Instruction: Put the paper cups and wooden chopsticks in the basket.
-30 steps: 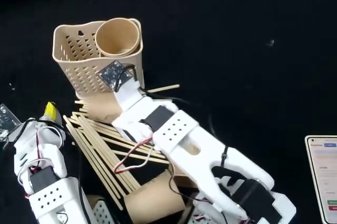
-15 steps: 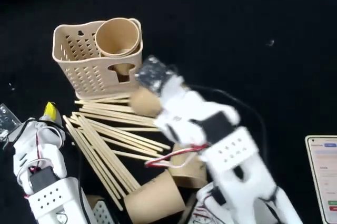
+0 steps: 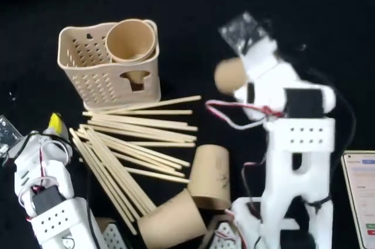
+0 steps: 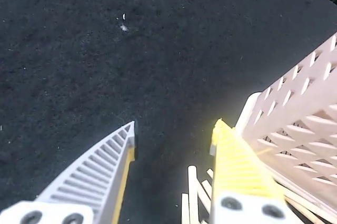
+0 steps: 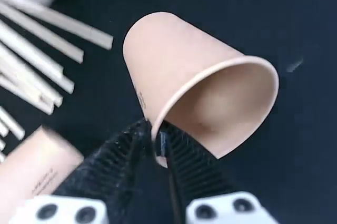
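My right gripper (image 3: 241,80) is shut on the rim of a brown paper cup (image 3: 229,75), held on its side above the cloth, well to the right of the basket (image 3: 94,82). In the right wrist view the gripper (image 5: 157,130) pinches the cup (image 5: 174,71) wall at its mouth. The beige basket holds stacked paper cups (image 3: 130,41) in its right end. Many wooden chopsticks (image 3: 137,137) lie fanned out in front of it. Two more cups (image 3: 210,174) (image 3: 173,223) lie on their sides near the front. My left gripper (image 4: 176,129) is open and empty beside the basket (image 4: 295,108).
A phone (image 3: 360,193) lies at the table's right edge. Black cloth covers the table, bare at the back right. The right arm's white body (image 3: 293,161) stands over the front right. Chopstick ends (image 4: 195,195) lie just under the left gripper.
The right arm has swung from the basket's front to the right and toward the back, carrying the paper cup up off the chopsticks. The left arm has not moved.
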Action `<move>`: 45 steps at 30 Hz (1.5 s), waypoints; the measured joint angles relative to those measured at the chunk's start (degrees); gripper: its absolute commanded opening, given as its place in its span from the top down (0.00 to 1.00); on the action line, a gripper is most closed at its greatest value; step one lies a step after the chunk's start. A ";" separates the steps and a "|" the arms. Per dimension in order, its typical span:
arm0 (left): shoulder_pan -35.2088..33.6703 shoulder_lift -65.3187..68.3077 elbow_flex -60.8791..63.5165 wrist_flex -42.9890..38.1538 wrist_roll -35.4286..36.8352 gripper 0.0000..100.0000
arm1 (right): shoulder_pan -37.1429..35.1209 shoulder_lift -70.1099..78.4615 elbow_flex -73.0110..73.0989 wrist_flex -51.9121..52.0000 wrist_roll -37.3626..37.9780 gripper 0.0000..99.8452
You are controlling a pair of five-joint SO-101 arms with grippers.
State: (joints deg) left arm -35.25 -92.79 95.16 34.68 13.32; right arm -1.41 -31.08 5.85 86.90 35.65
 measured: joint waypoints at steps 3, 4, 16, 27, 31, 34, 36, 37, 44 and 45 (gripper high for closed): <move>0.00 0.00 0.00 0.00 0.00 0.77 | -6.15 2.99 -12.66 3.08 0.70 0.99; 0.09 0.00 0.00 0.00 0.00 0.77 | -8.79 4.48 -16.88 4.57 0.70 0.99; 0.35 0.00 0.00 0.00 0.00 0.77 | -28.40 28.84 -53.27 10.29 4.22 0.99; 0.35 0.00 0.00 0.00 0.00 0.77 | -29.71 38.86 -57.05 12.40 15.30 0.99; 0.35 0.00 0.00 0.00 0.00 0.77 | -29.71 39.38 -57.05 12.40 15.65 0.94; 0.35 0.00 0.00 0.00 0.00 0.77 | -29.71 41.14 -57.05 12.40 15.65 0.83; 0.35 0.00 0.00 0.00 0.00 0.77 | -29.71 41.85 -57.05 12.40 15.12 0.76; 0.35 0.00 0.00 0.00 0.00 0.77 | -29.71 42.02 -57.05 12.40 13.98 0.74; 0.35 0.00 0.00 0.00 0.00 0.77 | -29.80 42.02 -57.05 4.92 2.02 0.78; 0.35 0.00 0.00 0.00 0.00 0.77 | -30.15 42.11 -57.05 3.78 0.53 0.78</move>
State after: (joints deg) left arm -34.90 -92.79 95.16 34.68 13.32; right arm -31.56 11.03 -51.21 90.68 36.18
